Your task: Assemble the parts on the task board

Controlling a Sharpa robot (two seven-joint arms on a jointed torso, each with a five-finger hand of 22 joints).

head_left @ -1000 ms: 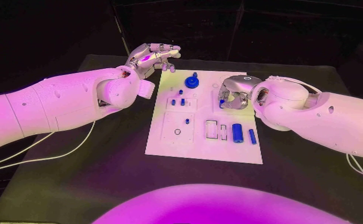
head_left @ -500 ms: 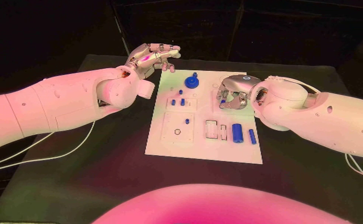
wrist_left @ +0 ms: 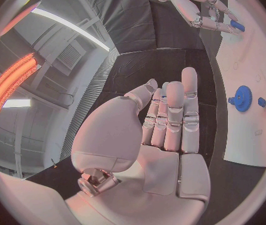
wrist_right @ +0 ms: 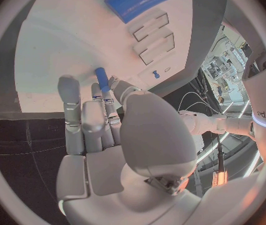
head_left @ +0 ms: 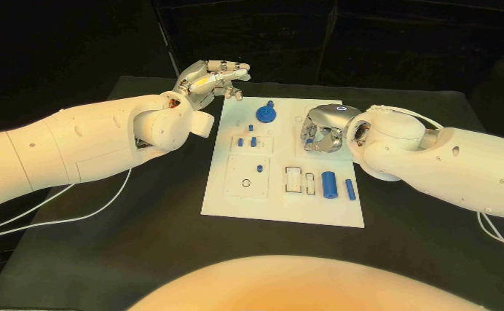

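Observation:
The white task board (head_left: 275, 205) lies mid-table. Over its right side my right hand (head_left: 323, 133) curls down and pinches a small blue peg (wrist_right: 101, 78) between thumb and fingertips; the same peg (wrist_left: 237, 25) also shows in the left wrist view. My left hand (head_left: 216, 78) hovers off the board's far left corner, fingers straight, holding nothing. On the board are a blue gear (head_left: 266, 113), small blue pegs (head_left: 252, 140), a large blue cylinder (head_left: 328, 184) and a thinner blue rod (head_left: 349, 190).
A small black ring (head_left: 246, 183) lies in a square recess at the board's left. Two rectangular slots (head_left: 294, 178) sit beside the large cylinder. A white cable (head_left: 73, 216) trails over the black table under my left arm.
My right hand has shifted slightly over the board, and its fingers now cover more of the blue peg. The left hand has stayed in place.

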